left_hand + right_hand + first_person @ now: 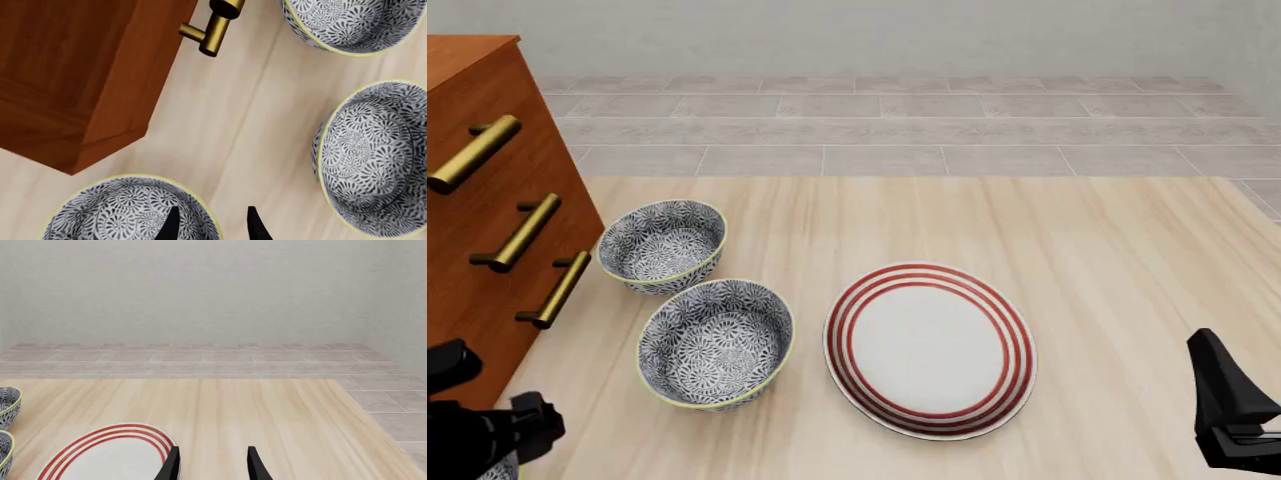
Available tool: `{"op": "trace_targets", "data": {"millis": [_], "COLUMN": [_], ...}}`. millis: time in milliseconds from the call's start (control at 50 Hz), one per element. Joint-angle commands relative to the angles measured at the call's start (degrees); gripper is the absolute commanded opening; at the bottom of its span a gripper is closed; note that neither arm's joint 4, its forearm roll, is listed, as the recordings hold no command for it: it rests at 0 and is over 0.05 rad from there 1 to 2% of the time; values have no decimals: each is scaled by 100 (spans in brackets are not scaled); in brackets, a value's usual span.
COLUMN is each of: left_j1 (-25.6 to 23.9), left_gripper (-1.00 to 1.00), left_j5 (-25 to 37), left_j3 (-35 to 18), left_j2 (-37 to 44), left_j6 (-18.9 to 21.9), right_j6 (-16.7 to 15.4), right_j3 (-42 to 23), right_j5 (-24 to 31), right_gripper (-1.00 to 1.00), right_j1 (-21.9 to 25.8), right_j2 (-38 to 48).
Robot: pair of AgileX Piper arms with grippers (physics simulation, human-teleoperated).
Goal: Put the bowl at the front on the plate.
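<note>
In the left wrist view, we see the left pincer (210, 225) with its two dark fingers apart and nothing between them. They hover over the rim of the bowl (130, 212) that we must move, one finger over its inside and one over the outside. Beside it stands the wooden cabinet (73, 75) with a brass handle (213, 30). The middle bowl (377, 160) and the far bowl (350, 22) are well apart from the fingers.

In the front view, the bowl at the front (503, 468) shows only as a small patterned piece at the near left corner, mostly hidden by the left arm. The middle bowl (717, 343) is just beside the plate (930, 350), which lies flat at the centre of the surface (1121, 260). The right pincer (1232, 420) waits at the near right, away from everything.

In the right wrist view, the right pincer (210, 465) has its fingers apart and holds nothing, and the plate (110, 455) is near it.

We judge that the bowl is stiff, glazed and probably slippery, also fragile if dropped. The best hold is on the rim wall, one finger inside and one outside, and the lift should be level.
</note>
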Motion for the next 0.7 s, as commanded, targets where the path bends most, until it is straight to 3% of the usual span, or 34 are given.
{"op": "trace_targets", "data": {"millis": [20,660,680,700], "left_j1": [-13,86,51,46], "left_gripper": [100,100,-100,-100], "left_j5": [-336,-802,-774,-757], "left_j3": [189,583,597,587], "left_j2": [222,553,523,514], "left_j6": [-19,37,12,31], "right_j6": [0,1,1,2], "right_j3": [46,46,46,46], "right_j5": [-40,-41,-41,-41], "right_gripper": [100,100,100,100], "right_j1": [0,0,0,0], "right_j2": [-6,-7,-6,-6]}}
